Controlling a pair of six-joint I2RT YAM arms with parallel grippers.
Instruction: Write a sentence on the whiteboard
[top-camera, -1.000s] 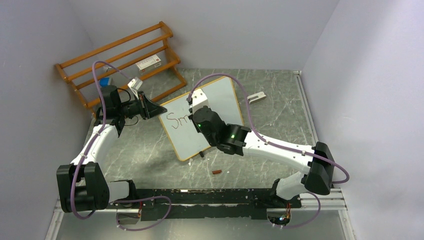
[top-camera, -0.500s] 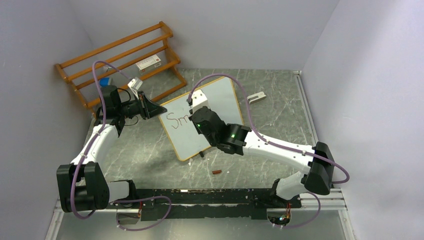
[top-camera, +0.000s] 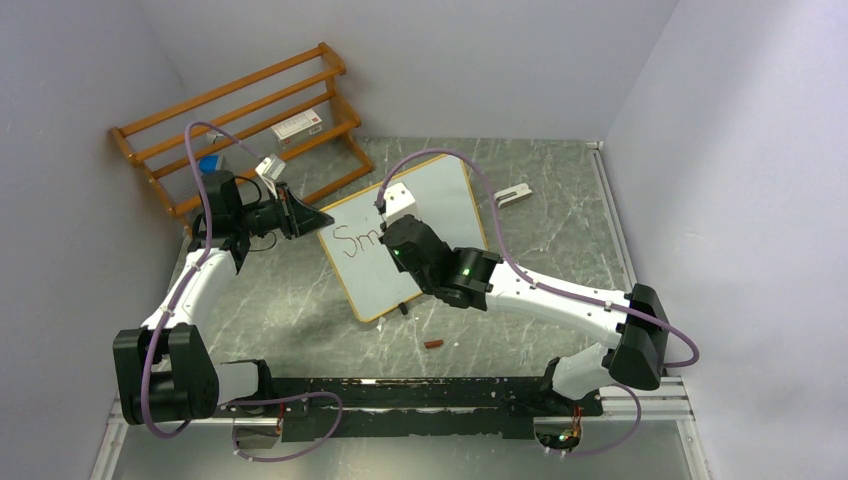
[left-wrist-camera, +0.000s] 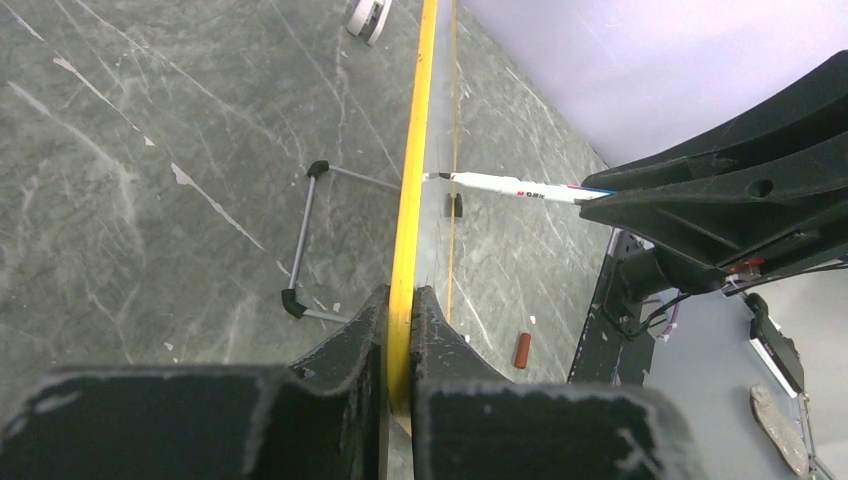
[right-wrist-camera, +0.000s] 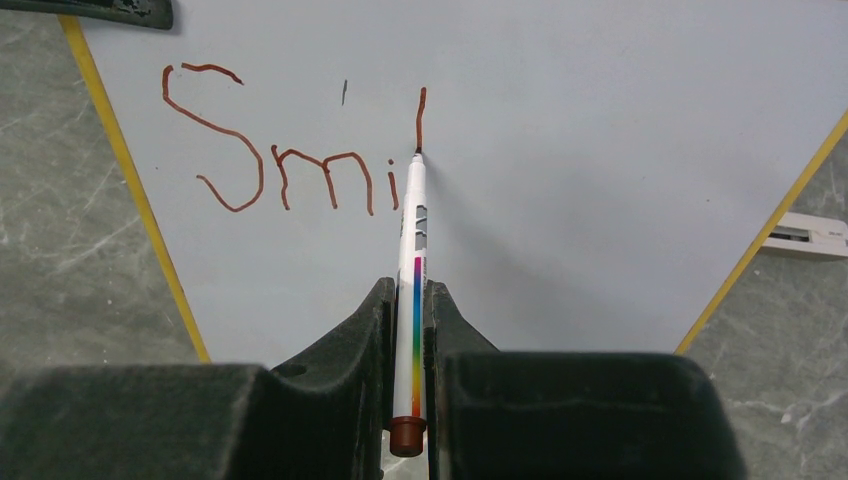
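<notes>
Left fingers (left-wrist-camera: 372, 325) are clamping shut on the whiteboard (right-wrist-camera: 600, 150) frame, steadying it; right fingers (right-wrist-camera: 375, 320), gripping the marker (right-wrist-camera: 413, 230) tightly, are pressing its tip ahead, extending the sentence (right-wrist-camera: 300, 155).

Left arm (top-camera: 188, 292): raised from its base at the near left, with the forearm reached away and the wrist turned rightward.
Left gripper (left-wrist-camera: 400, 300): held level, with both fingers pressed together on the yellow edge of the whiteboard (top-camera: 445, 200).
Right arm (top-camera: 560, 293): stretched low to the left from its base at the near right, with the wrist bent down over the board.
Right gripper (right-wrist-camera: 408, 292): fingers clamped on a marker (right-wrist-camera: 413, 225), whose tip is set against the board's face.
</notes>
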